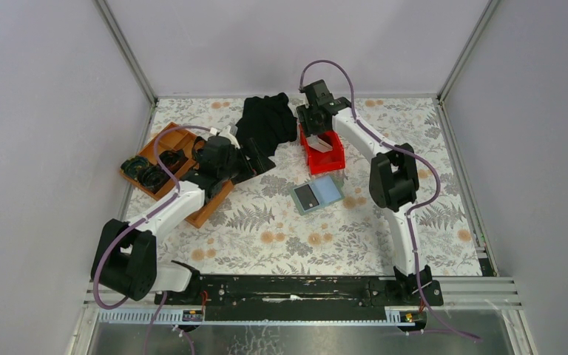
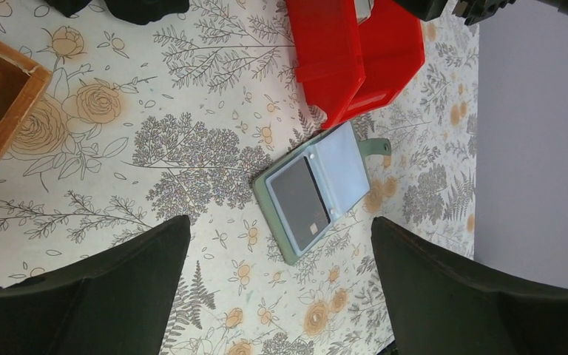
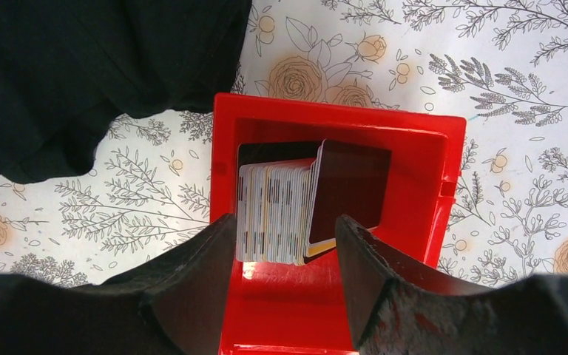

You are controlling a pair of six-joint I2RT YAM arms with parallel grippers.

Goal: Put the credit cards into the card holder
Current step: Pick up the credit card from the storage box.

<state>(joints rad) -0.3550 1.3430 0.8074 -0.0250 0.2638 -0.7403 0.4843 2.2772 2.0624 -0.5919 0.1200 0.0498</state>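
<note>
Right wrist — pale cards (image 3: pixel 274 214) stand on edge, one dark-faced, in the red bin (image 3: pixel 340 122) — both arms' jaws parted, empty.

The floral table (image 1: pixel 281 237) carries a wooden tray (image 1: pixel 164 139), black cloth (image 1: pixel 266 122), red bin (image 1: pixel 318 157) and open card holder (image 1: pixel 318 194).

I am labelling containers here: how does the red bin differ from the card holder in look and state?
The red bin is a bright rigid box with upright walls; the card holder is grey-green, thin and flat. The red bin holds a packed row of credit cards standing on edge; the card holder lies opened, pale inside facing up. Both rest on the floral table, near each other.
</note>
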